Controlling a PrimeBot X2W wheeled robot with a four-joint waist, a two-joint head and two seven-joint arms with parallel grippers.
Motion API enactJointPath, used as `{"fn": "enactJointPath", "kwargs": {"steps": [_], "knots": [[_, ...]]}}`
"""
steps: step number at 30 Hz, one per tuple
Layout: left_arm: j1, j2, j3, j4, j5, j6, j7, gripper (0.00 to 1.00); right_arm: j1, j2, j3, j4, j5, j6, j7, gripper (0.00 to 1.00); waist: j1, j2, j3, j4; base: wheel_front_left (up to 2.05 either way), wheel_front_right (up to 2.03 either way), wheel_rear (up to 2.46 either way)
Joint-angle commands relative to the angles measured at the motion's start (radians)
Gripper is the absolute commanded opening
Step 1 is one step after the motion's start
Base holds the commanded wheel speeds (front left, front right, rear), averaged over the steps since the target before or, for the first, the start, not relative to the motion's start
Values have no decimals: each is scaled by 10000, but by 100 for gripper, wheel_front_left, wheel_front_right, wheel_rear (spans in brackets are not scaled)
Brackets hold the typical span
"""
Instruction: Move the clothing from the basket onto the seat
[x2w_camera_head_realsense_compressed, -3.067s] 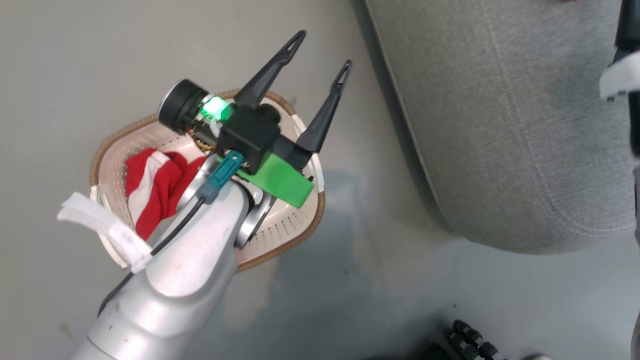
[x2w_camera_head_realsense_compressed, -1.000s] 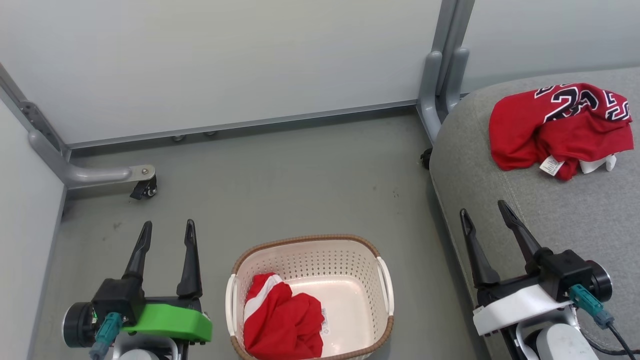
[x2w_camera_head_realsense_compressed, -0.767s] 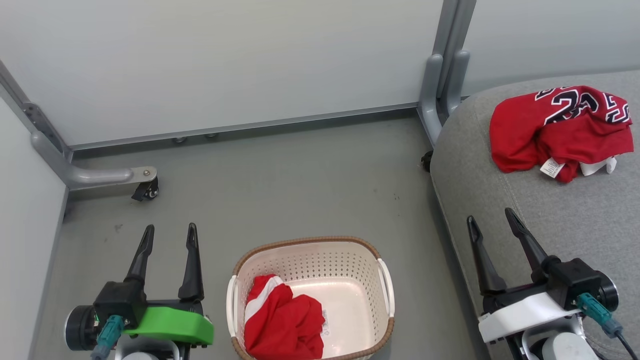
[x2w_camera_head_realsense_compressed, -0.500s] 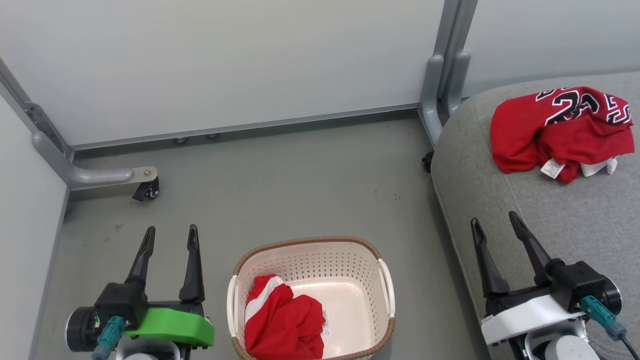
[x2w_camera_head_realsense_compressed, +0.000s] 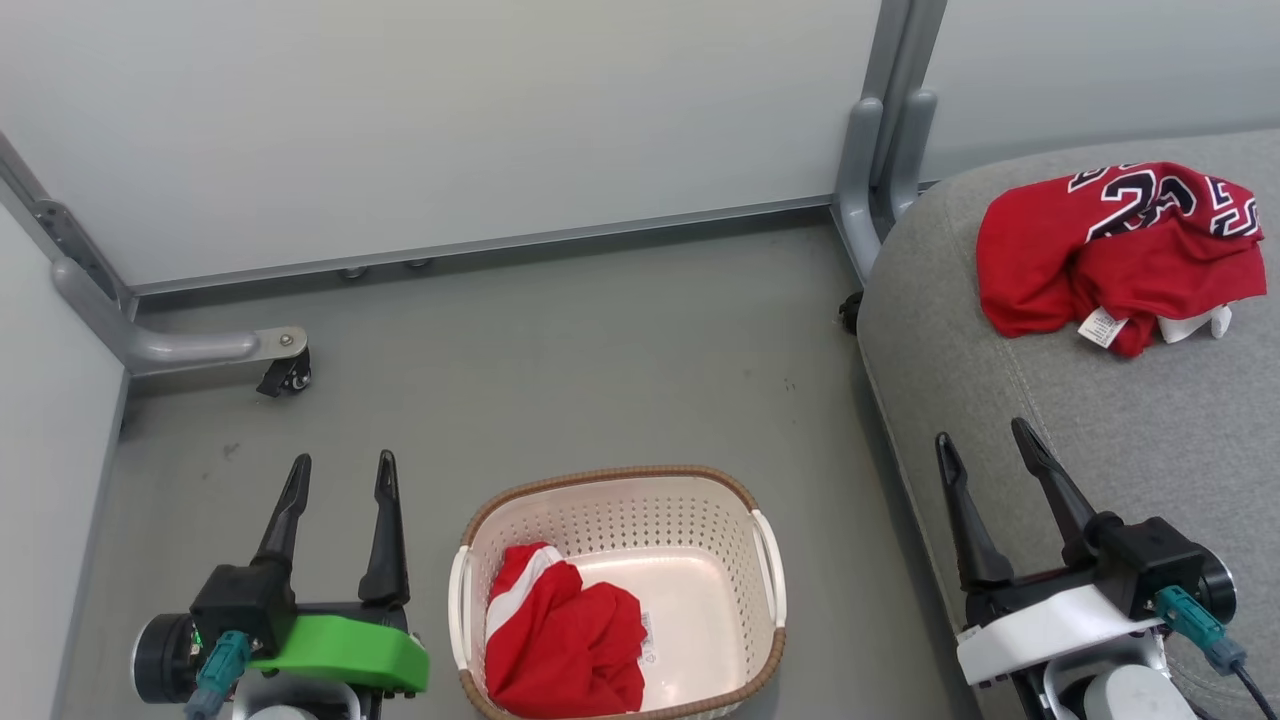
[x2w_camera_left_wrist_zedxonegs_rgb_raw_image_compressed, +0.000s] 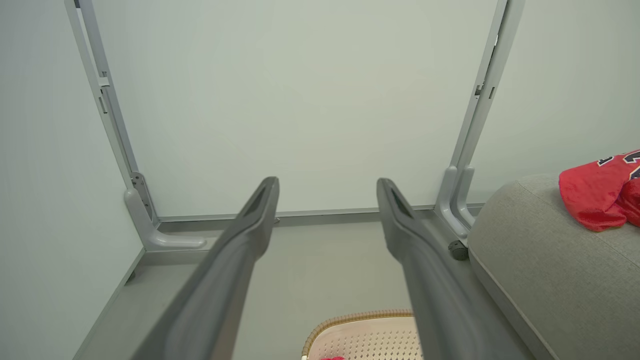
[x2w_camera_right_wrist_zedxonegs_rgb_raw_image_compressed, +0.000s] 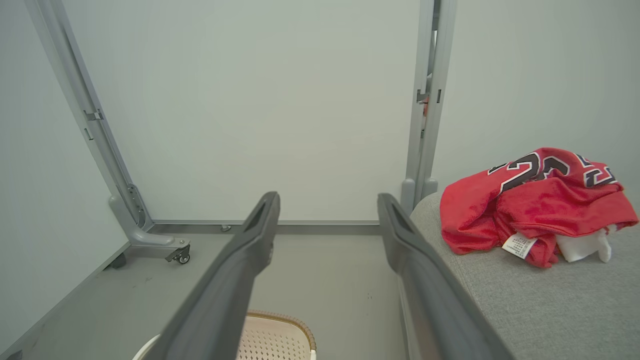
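**Both grippers open and empty; one garment in the basket, the jersey on the seat**

The left gripper (x2w_camera_head_realsense_compressed: 342, 463) hovers left of the basket (x2w_camera_head_realsense_compressed: 610, 472). It points away from the robot, its jaws spread apart with nothing between them. The right gripper (x2w_camera_head_realsense_compressed: 981, 433) hangs right of the basket, by the edge of the seat (x2w_camera_head_realsense_compressed: 1150, 430). Its jaws are likewise parted and hold nothing, and it leans a little leftward. Neither gripper touches the basket.

The basket stands on the floor (x2w_camera_head_realsense_compressed: 560, 350) between the two grippers. One crumpled red garment (x2w_camera_head_realsense_compressed: 565, 635) with a white stripe lies in its left half, and the right half of its bottom is bare. The seat rises just right of the basket, apart from it. The jersey (x2w_camera_head_realsense_compressed: 1110, 250) lies bunched on the seat, well beyond the basket and to its right. Its white tag (x2w_camera_head_realsense_compressed: 1101, 327) is turned out at the near edge.

The bottom of the head view cuts off the basket's near rim and both arms behind the grippers. The jersey's numbers are folded and can be read only in part. A white scrap (x2w_camera_head_realsense_compressed: 1195, 328) beside the tag is too crumpled to tell what it is. The seat runs off the right edge. In the left wrist view the bottom edge cuts the basket down to its far rim.
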Motion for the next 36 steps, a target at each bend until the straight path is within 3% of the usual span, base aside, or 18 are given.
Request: {"fn": "enactJointPath", "kwargs": {"steps": [1,13,36], "knots": [[-214,4,31,41,78,-47,-7,100,-155,-23,38,21,57,-10,-6,100,0,0,76,-82,0,0,0],[-2354,386,-661,1185,584,-426,-8,100,-1694,-24,394,-421,-101,-10,-6,100,0,0,1734,-1142,0,0,0],[-6798,1288,-3489,6876,697,-519,-8,100,-5438,-19,839,-1412,-202,-10,-5,100,0,0,6463,-2621,0,0,0]]}}
